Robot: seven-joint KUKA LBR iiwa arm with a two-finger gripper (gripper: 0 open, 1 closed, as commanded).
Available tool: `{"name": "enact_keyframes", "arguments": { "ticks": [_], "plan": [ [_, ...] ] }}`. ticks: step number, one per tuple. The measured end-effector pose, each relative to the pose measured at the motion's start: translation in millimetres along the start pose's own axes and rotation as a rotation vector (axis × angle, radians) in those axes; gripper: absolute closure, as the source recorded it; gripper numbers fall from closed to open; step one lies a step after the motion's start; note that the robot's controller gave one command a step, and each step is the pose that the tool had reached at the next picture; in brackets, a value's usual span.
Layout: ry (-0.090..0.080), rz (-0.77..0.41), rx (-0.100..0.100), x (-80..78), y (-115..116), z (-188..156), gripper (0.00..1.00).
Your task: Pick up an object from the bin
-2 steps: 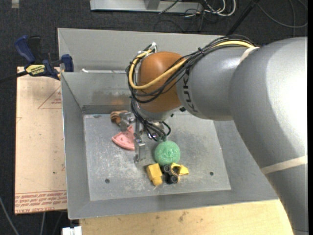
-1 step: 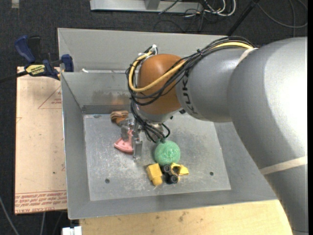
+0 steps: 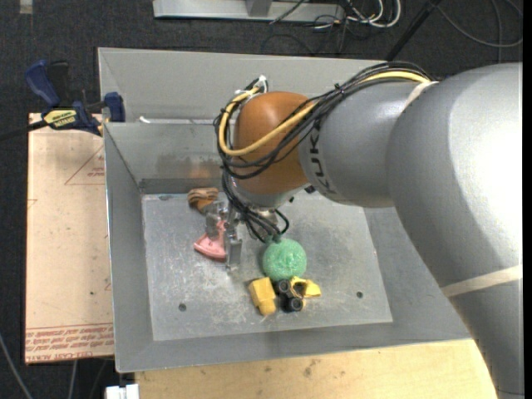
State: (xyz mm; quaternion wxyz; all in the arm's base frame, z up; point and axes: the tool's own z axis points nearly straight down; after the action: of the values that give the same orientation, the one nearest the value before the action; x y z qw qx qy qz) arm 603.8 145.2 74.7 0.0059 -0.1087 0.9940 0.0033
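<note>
Gripper (image 3: 227,243) low beside pink piece (image 3: 207,246) in bin (image 3: 166,310); claw's state cannot be told; best centred squarely before lifting.

Dark carpet floor (image 3: 75,23), tangled cables (image 3: 376,0)

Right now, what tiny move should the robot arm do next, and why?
Probably nudge slightly toward the view's left. The arm's tip sits low at the right edge of the pink piece, not centred on it, and the green ball lies close on its other side.
</note>
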Motion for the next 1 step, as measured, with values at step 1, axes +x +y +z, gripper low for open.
{"name": "enact_keyframes", "arguments": {
  "ticks": [1],
  "plan": [
    [0.016,-0.014,0.004,5.5,6.7,-37.0,1.00]
  ]
}}
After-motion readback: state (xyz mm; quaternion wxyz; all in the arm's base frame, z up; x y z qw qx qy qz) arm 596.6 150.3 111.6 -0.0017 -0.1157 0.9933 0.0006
